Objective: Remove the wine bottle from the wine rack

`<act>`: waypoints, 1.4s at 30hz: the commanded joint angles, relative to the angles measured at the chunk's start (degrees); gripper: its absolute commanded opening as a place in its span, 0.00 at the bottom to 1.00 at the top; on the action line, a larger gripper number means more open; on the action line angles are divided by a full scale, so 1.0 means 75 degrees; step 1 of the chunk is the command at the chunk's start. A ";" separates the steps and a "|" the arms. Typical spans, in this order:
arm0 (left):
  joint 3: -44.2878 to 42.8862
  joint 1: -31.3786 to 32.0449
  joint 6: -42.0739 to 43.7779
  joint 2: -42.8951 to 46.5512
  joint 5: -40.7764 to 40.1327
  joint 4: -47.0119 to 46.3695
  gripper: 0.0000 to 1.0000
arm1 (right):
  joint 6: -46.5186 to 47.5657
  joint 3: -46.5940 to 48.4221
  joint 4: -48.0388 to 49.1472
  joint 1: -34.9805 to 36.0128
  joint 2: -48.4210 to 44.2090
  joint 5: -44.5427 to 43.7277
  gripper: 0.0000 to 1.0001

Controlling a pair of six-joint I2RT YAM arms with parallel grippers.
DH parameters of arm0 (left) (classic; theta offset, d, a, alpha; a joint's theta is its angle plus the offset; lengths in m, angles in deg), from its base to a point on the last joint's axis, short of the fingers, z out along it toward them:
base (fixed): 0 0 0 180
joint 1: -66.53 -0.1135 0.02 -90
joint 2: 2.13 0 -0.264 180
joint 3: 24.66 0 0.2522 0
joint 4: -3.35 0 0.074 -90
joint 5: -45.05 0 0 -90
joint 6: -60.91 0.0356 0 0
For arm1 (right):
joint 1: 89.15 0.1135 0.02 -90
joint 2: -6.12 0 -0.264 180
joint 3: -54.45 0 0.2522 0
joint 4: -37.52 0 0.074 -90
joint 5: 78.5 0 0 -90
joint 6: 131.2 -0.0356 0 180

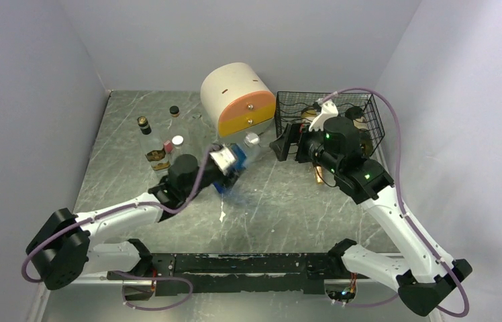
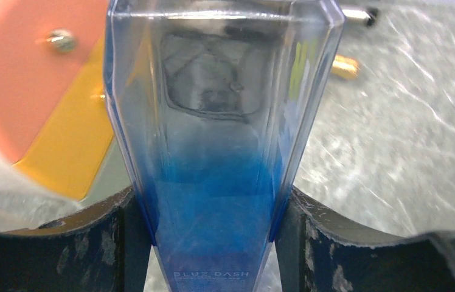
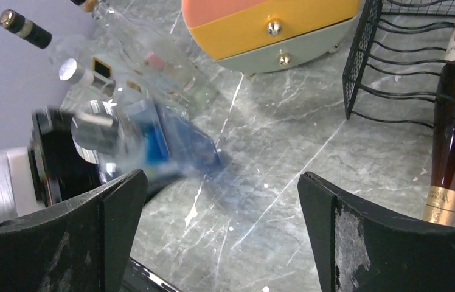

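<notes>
Left pincer: the left gripper [image 1: 232, 168] pinches the blue bottle [image 2: 219, 152] low on its square body. A finger [image 2: 115, 243] lies flat on each side face, so we judge it cannot roll.
Right pincer: the right gripper [image 3: 220, 225] is spread wide with nothing between its jaws, at the 9 o'clock side of the wine rack [image 1: 362, 111].
Blue bottle: it is off the rack and tilted, cap toward 1 o'clock, over mid-table. We cannot tell whether its base touches the table [image 1: 288, 208].
Rack contents: the rack sits at 2 o'clock by the right wall. A dark wine bottle [image 3: 453, 128] lies on its wavy wires, gold neck poking out toward 6 o'clock.
Our reading: if the blue bottle is the one meant, only setting it down remains.
Tight edges: the drawer unit [image 1: 238, 94] is just beside the cap at 12 o'clock, and the standing bottles [image 1: 154, 144] crowd 10 o'clock.
Open room: bare marble lies toward 6 o'clock, between the arms.
</notes>
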 commanded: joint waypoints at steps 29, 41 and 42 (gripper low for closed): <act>0.1447 -0.2529 -0.2805 -0.0834 0.1236 -0.6117 0.20 | 0.0051 -0.0267 0.0403 -0.0008 -0.0209 -0.0324 1.00; 0.1554 -0.2421 -0.2621 -0.0338 0.0422 -0.5790 0.96 | 0.0147 -0.0450 0.0441 -0.0014 -0.0250 -0.0325 1.00; 0.1545 -0.2409 -0.2621 -0.0300 0.0396 -0.5761 0.98 | 0.0142 -0.0466 0.0447 -0.0012 -0.0231 -0.0341 1.00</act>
